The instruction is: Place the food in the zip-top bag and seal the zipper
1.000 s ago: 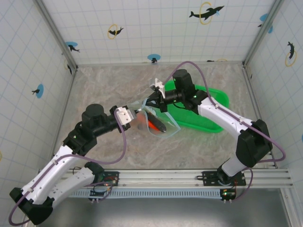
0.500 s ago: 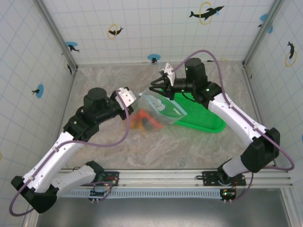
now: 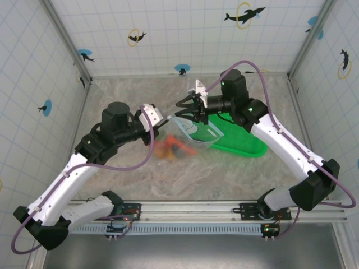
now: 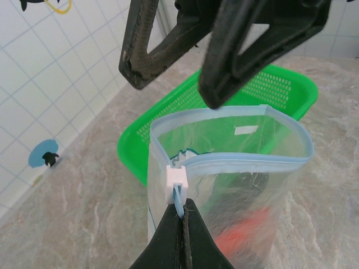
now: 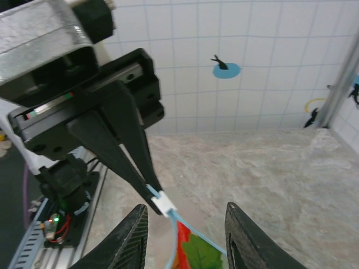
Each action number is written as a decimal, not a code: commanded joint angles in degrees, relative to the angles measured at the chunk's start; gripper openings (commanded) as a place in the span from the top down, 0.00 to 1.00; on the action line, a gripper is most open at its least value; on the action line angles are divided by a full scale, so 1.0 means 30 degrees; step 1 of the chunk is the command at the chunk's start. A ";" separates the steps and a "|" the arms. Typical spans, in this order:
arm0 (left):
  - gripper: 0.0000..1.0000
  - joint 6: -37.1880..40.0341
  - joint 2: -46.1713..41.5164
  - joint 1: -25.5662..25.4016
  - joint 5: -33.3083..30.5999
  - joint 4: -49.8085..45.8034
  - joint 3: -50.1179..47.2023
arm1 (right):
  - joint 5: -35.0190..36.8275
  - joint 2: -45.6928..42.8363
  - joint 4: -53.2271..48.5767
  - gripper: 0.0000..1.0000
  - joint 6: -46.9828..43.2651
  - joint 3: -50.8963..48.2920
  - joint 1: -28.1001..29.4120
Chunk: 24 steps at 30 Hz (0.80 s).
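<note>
The right gripper [image 3: 187, 111] has let go and lifted toward the upper centre, jaws apart above the zip-top bag [image 3: 197, 132]. The left gripper [image 4: 183, 210] stays pinched on the zipper [image 4: 247, 161] beside its white slider [image 4: 176, 178]. Red and orange food [image 4: 242, 238] sits inside at mid-frame, but the mouth gapes, so sealing remains.

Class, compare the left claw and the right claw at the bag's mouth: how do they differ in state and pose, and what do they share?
The left claw is shut, while the right claw stands open. The left claw pinches the zipper of the zip-top bag just by the white slider; the right claw hangs above the mouth and holds nothing. Both are dark, two-fingered, and meet at the bag's mouth.
</note>
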 commanded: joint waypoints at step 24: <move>1.00 0.0244 -0.0663 -0.0025 0.1235 -0.0259 -0.0482 | -0.1232 0.2161 -0.1963 0.81 -0.1856 0.1419 0.1209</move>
